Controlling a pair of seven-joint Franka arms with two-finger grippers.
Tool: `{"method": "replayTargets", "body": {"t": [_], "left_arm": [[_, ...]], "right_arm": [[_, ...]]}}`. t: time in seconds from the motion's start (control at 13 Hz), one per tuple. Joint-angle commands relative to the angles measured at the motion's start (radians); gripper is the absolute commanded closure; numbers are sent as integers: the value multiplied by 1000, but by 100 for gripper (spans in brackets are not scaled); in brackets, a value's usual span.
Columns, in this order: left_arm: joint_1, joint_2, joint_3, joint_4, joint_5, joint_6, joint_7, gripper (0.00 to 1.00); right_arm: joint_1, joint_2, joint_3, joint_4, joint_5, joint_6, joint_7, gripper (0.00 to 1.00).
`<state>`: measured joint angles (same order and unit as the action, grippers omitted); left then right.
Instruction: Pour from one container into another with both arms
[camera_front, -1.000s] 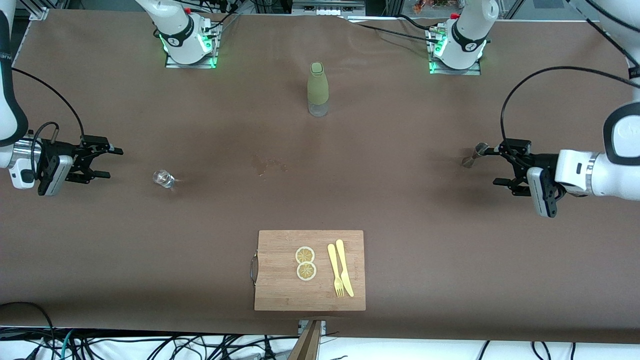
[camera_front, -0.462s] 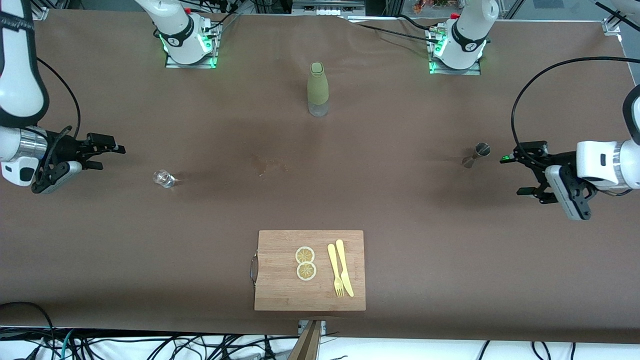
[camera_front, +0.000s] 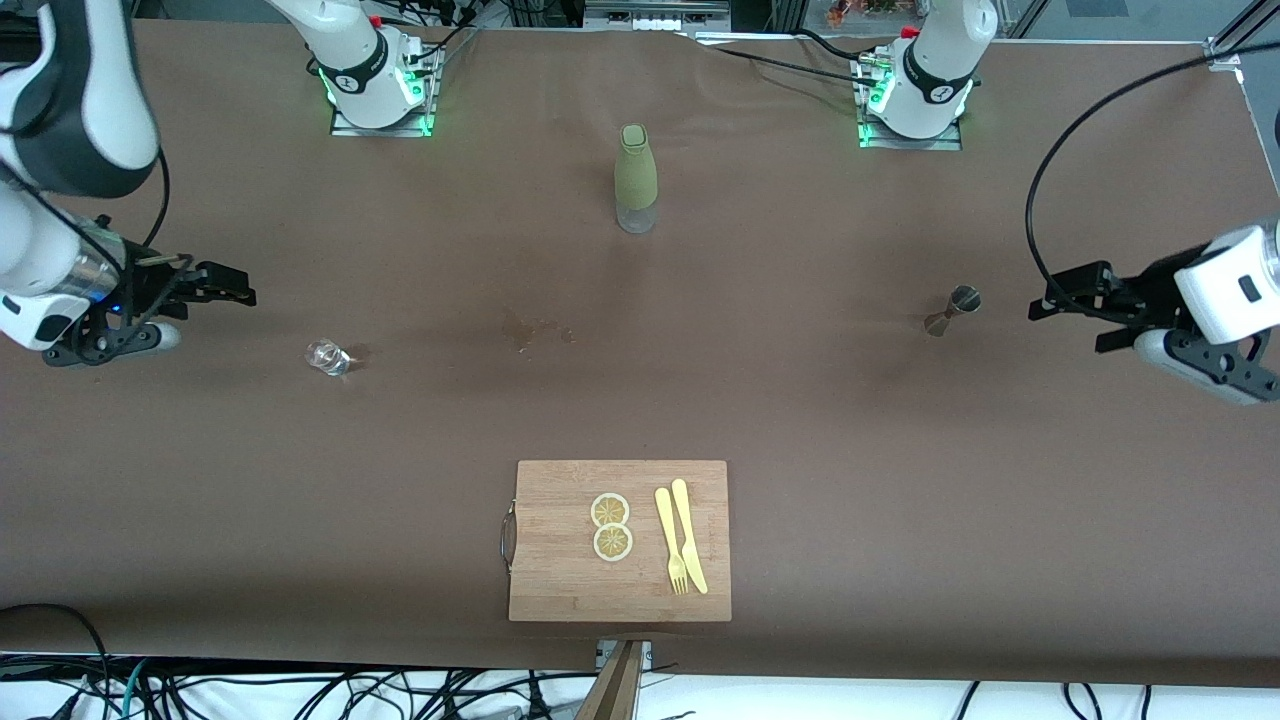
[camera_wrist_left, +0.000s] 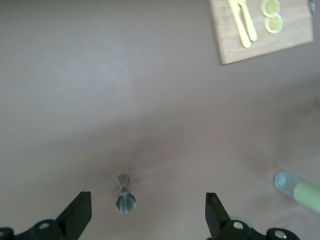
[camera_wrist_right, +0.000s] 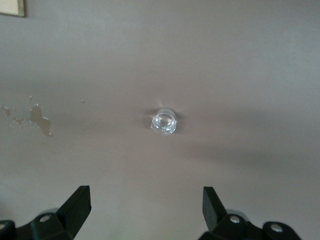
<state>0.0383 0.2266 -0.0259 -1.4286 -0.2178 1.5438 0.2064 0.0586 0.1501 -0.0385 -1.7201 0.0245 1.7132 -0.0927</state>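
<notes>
A small clear glass (camera_front: 327, 357) (camera_wrist_right: 164, 121) stands on the brown table toward the right arm's end. My right gripper (camera_front: 212, 306) (camera_wrist_right: 145, 209) hovers beside it, open and empty, a short gap away. A metal jigger (camera_front: 950, 310) (camera_wrist_left: 125, 195) stands toward the left arm's end. My left gripper (camera_front: 1075, 318) (camera_wrist_left: 148, 215) is raised much higher than the jigger and clear of it, open with nothing between its fingers. A green-sleeved bottle (camera_front: 635, 178) (camera_wrist_left: 300, 189) stands upright mid-table, near the arms' bases.
A wooden cutting board (camera_front: 620, 590) (camera_wrist_left: 280, 45) with two lemon slices (camera_front: 611, 526) and a yellow fork and knife (camera_front: 680, 536) lies near the table's front edge. A small wet stain (camera_front: 535, 330) (camera_wrist_right: 39, 117) marks the middle of the table.
Both grippers have risen and rolled at the wrist. The left gripper's fingers, close by the jigger earlier, now stand apart from it.
</notes>
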Motion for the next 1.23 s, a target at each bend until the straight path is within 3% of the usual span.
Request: {"method": "replayTargets", "body": {"t": [0.0,0.31,0.54,0.77,1.15], "left_arm": [[-1,-48,-19,-9,44,-63,-253,0],[-3,-55,-38,-10,57,-117,-289,0],[-3,-55,-72,14,187,-117,-272,0],[-3,-56,-172,20,330,-119,-282,0],[2,-52,-170,19,242,-109,-311,0]], "right_arm": [[18,-4,31,114,-41,-104,206,1],[9,-30,19,175,-34,-167,228,1],[-8,-53,12,175,-44,-153,220,1],[-26,-55,12,171,-34,-152,214,1],[-29,-58,12,168,-29,-150,217,1]]}}
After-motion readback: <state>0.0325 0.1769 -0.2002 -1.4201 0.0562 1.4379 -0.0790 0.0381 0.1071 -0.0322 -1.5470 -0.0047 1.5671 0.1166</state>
